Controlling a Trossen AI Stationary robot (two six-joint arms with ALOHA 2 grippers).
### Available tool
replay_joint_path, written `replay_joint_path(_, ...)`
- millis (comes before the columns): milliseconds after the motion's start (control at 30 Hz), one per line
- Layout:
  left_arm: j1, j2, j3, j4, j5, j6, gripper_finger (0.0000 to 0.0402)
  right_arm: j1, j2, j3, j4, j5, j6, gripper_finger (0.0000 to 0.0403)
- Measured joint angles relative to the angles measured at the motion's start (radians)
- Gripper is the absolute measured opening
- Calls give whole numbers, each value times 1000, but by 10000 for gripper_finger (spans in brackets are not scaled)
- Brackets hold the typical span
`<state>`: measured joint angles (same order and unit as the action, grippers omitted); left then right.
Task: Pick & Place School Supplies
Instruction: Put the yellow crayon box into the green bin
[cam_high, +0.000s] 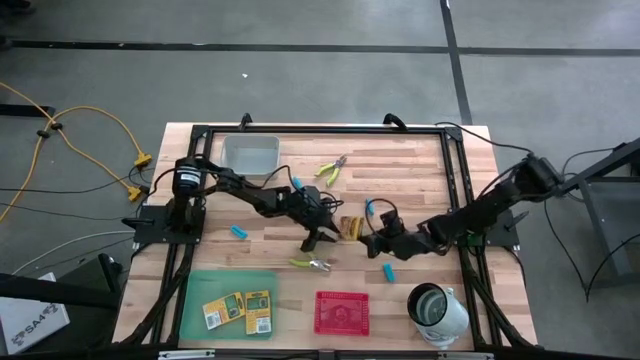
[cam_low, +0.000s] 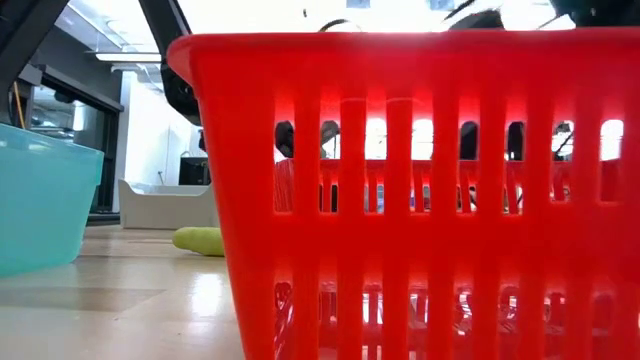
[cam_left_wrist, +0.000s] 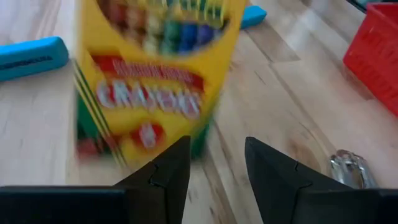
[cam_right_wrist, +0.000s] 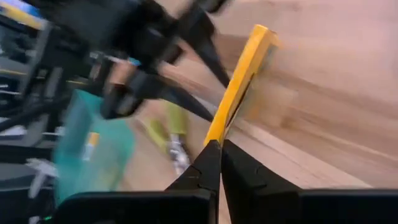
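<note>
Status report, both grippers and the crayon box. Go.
Right gripper shut on crayon box edge, mid-table. Left gripper open, facing it. Pliers lie close by.

The high view looks straight down on the whole wooden table (cam_high: 420, 180). The low view sits at tabletop height right against the red basket (cam_low: 420, 200), whose slatted wall fills most of it; the high view shares this basket (cam_high: 342, 312). Each wrist view looks close along its own fingers at the crayon box (cam_left_wrist: 155, 81).
</note>
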<state>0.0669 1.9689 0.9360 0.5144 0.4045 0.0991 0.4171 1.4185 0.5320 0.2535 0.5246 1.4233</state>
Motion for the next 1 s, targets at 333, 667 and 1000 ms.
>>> replay_joint_path(333,4,-59,0,-35,-43,-2,148,-1,-133,0,-14,-26,-119,3)
replay_joint_path(667,18,-79,-1,-112,-39,-2,148,-1,-208,1,14,-170,-232,3)
replay_joint_path(1000,7,-262,-1,-380,-31,37,148,0,-181,111,-9,-273,-382,3)
